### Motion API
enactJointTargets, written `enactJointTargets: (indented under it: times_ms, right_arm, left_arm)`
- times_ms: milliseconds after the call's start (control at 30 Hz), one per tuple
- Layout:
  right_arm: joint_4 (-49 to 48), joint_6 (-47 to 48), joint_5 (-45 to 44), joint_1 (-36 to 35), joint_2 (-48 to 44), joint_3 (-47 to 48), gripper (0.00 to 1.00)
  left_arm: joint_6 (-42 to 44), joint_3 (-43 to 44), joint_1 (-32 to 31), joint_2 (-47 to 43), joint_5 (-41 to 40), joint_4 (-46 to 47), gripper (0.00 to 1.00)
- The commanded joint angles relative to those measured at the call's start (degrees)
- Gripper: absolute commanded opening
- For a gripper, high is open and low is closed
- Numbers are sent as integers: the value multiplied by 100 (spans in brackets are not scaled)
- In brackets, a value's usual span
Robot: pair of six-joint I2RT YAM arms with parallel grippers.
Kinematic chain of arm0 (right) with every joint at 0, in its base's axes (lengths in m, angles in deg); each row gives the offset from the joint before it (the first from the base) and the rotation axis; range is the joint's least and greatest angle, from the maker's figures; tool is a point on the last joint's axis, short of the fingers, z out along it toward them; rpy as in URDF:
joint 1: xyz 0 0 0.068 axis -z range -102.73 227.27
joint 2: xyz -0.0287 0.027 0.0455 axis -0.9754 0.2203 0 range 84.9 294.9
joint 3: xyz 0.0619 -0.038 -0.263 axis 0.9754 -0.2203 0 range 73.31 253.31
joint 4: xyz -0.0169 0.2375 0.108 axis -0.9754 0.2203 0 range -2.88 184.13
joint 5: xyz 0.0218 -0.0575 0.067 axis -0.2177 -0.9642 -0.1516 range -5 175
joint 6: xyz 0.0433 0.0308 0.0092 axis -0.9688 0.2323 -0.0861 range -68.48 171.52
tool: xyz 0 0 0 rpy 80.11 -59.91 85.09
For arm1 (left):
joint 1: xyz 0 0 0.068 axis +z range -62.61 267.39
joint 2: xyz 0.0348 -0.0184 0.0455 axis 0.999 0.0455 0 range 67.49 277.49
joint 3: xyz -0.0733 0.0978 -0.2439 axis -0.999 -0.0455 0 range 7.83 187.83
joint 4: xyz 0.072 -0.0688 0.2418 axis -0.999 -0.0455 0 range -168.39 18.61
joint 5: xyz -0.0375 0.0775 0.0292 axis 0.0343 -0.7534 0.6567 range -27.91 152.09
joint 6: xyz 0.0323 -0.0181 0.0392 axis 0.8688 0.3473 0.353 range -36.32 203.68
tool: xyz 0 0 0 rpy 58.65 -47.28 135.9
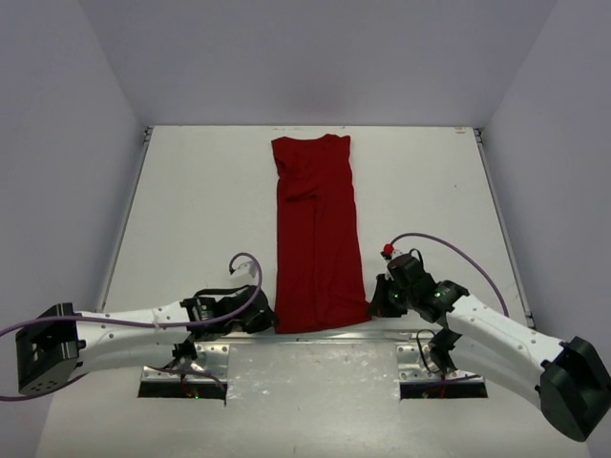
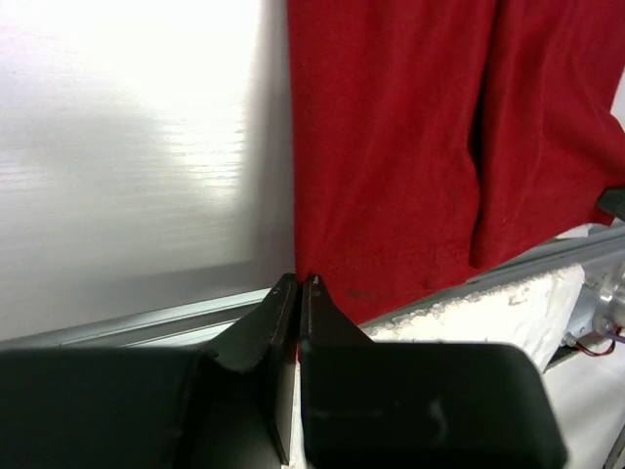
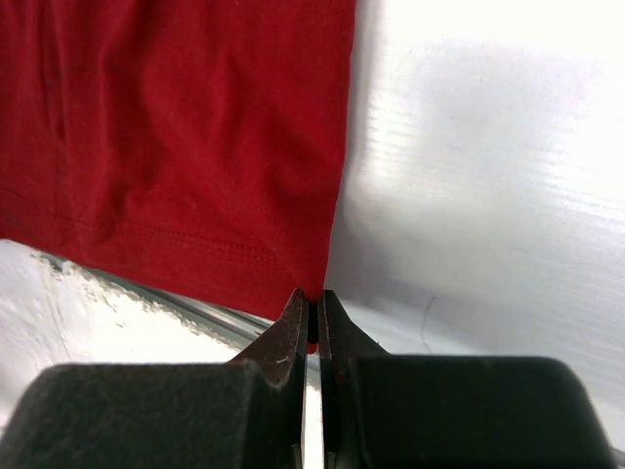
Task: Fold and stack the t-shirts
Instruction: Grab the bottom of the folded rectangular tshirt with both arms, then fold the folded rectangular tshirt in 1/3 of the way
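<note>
Plain dark red soft cloth short-sleeved t-shirt (image 1: 315,229) lies as long narrow strip down middle of white surface (image 1: 191,210). Left pincer (image 2: 298,285) pinched on near-left hem corner, right pincer (image 3: 314,298) on near-right. Light, limp cloth; likely sags, so grip corners, lift evenly.

White table (image 1: 191,191), plain pale walls (image 1: 315,57), soft light

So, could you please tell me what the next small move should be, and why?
Probably lift the near hem slightly with both arms together. The t-shirt lies flat as a long narrow strip, and the left end effector and right end effector each look shut on a near corner, so the hem seems ready to be carried toward the far end.
</note>
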Motion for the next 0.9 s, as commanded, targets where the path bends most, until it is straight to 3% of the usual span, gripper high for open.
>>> enactJointTargets:
  times_ms: [0,267,433,667,867]
  right_arm:
    - [-145,-22,121,-60,183,65,1]
    - [144,-15,-81,-87,-81,477,2]
    - [100,126,-221,-78,454,925,1]
    - [320,363,-652,27,1298,2216,2]
    - [452,680,-706,413,2150,3131,1]
  left_arm:
    - [-236,269,-59,134,-227,-349,0]
    - [-297,759,-50,-200,-569,-884,0]
    - [-140,1331,55,98,-1132,-1113,0]
    - [957,2026,1407,801,-798,-675,0]
    - [1670,2896,2076,1495,-623,-490,0]
